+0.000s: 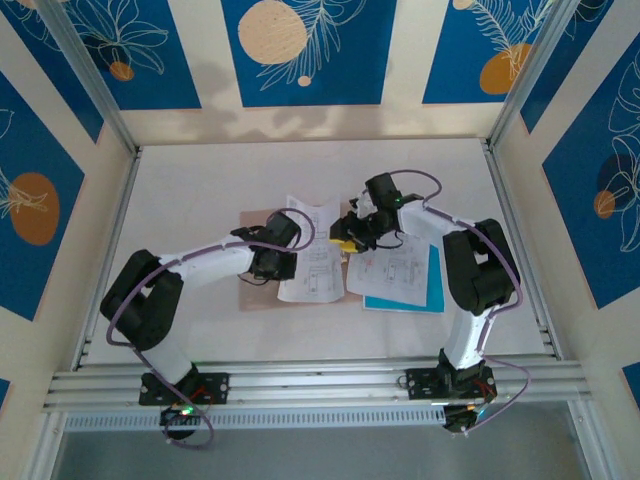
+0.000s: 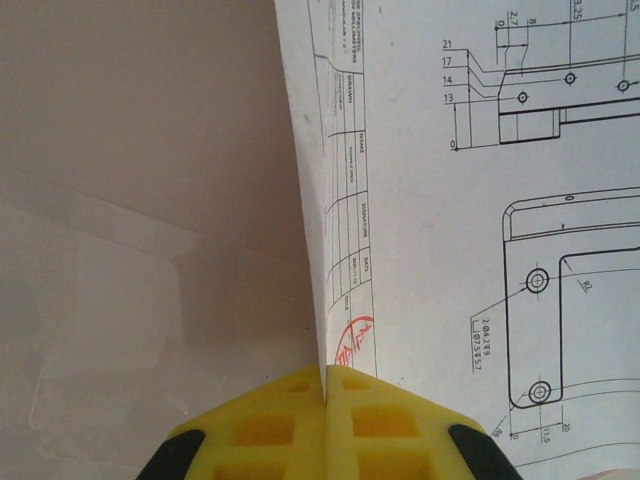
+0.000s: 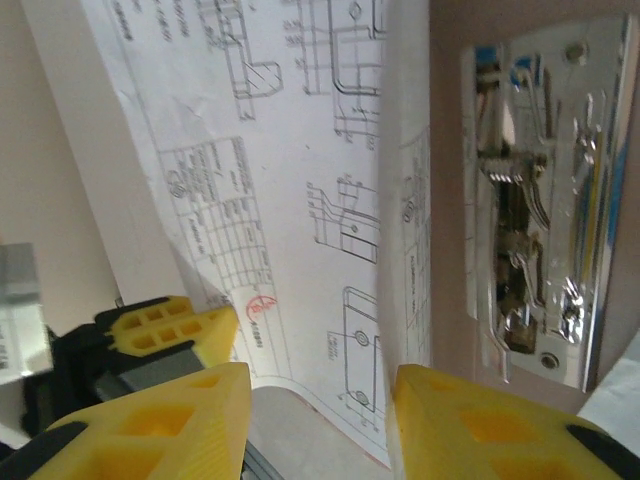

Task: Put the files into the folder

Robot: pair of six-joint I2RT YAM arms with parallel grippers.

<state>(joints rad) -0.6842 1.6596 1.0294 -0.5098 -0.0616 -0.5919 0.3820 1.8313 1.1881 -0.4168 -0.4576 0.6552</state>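
From the top external camera, the folder [image 1: 256, 297] lies open and flat on the white table [image 1: 200, 190], between the two arms and nearer the left one. One printed sheet [image 1: 312, 262] rests across the folder's right part, and its far end runs out past the folder's far edge. The left gripper [image 1: 284, 262] sits at this sheet's left edge, over the folder. The right gripper [image 1: 348, 240] hangs at the sheet's right edge. To the right of the folder, a second printed sheet [image 1: 395, 272] lies on the table on top of a cyan sheet [image 1: 432, 285], which shows along its right and near sides. Neither of these two is in the folder.

In the left wrist view, the left gripper [image 2: 325, 400] has its yellow pads [image 2: 265, 430] pressed together on the edge of the printed sheet [image 2: 480, 230], just below a red stamp in the title block. The sheet's edge rises from the pads, and the drawing spreads to the right. The plain pinkish inner face of the folder [image 2: 150, 100] lies to the left, with a clear film over its near part.

In the right wrist view, the right gripper [image 3: 320, 420] has its fingers [image 3: 190, 420] spread wide and grips nothing. The printed sheet [image 3: 300, 200] lies beyond them, with its stamped corner pinched in the left gripper [image 3: 165, 325]. To the sheet's right, the metal clip [image 3: 530, 200] is fixed to the folder [image 3: 445, 120]. A narrow strip of bare card separates the clip from the sheet's bent edge.
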